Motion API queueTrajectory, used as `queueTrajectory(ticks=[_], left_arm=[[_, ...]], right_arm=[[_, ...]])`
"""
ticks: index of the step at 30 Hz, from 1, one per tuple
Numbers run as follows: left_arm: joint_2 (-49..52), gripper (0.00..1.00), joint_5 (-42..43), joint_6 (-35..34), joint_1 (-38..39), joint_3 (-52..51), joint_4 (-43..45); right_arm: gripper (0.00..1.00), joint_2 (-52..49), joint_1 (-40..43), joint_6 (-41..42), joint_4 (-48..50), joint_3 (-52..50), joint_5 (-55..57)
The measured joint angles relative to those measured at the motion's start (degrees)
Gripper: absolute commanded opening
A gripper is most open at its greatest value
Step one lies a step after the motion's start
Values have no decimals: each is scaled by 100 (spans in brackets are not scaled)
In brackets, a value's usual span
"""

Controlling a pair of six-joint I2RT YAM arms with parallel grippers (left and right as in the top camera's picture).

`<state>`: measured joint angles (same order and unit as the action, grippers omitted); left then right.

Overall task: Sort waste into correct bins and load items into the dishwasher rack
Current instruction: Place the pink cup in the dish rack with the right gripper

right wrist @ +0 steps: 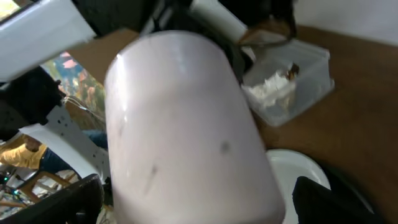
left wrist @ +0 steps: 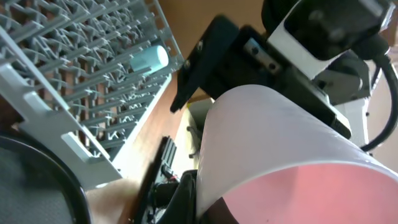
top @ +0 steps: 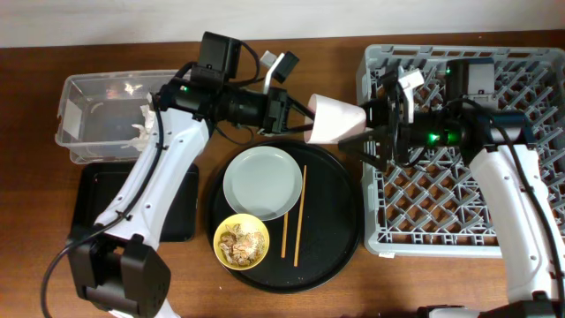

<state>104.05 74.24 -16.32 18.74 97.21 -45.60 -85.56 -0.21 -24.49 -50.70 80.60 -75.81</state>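
Pink cup (top: 334,120) clamped in left gripper (top: 307,120), right gripper (top: 364,131) spread apart beside its base

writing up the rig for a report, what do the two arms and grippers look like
The left arm and right arm have white link shells, black joints, loose black cables and a green light near the right wrist. The left gripper and right gripper are black.

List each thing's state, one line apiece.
pink cup, held sideways by left gripper
right gripper, open at the cup's base
plate, empty
yellow bowl, holds food bits
chopsticks, lying on round tray
clear tub, holds tissue
blue cup, upside down in rack
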Motion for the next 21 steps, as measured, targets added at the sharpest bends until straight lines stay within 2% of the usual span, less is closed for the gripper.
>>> queueTrajectory(ticks=[1,2,5,10,13,15,17,18,19,21], left_arm=[[0,0,44,-2,0,0,0],[0,0,83,-2,0,-2,0],[0,0,127,0,0,-4,0],[0,0,280,2,0,-4,-13],[0,0,348,2,4,-4,-20],[0,1,358,2,4,-4,-20],[0,12,356,7,4,-4,-20],[0,30,323,22,4,-4,-15],[0,34,269,26,4,-11,-2],[0,35,-105,-26,4,-15,-70]], right_arm=[[99,0,0,4,177,-4,-162],[95,0,0,4,315,-4,-365],[89,0,-2,2,341,-4,-673],[71,-2,-33,17,352,-4,-675],[68,-2,-37,-13,363,-4,-640],[62,-2,-37,-24,363,-4,-638],[60,-2,-37,-2,339,-4,-599],[59,-2,-39,7,297,-4,-549],[58,-2,-50,4,267,-4,-511],[55,-2,-114,4,140,-4,-328]])
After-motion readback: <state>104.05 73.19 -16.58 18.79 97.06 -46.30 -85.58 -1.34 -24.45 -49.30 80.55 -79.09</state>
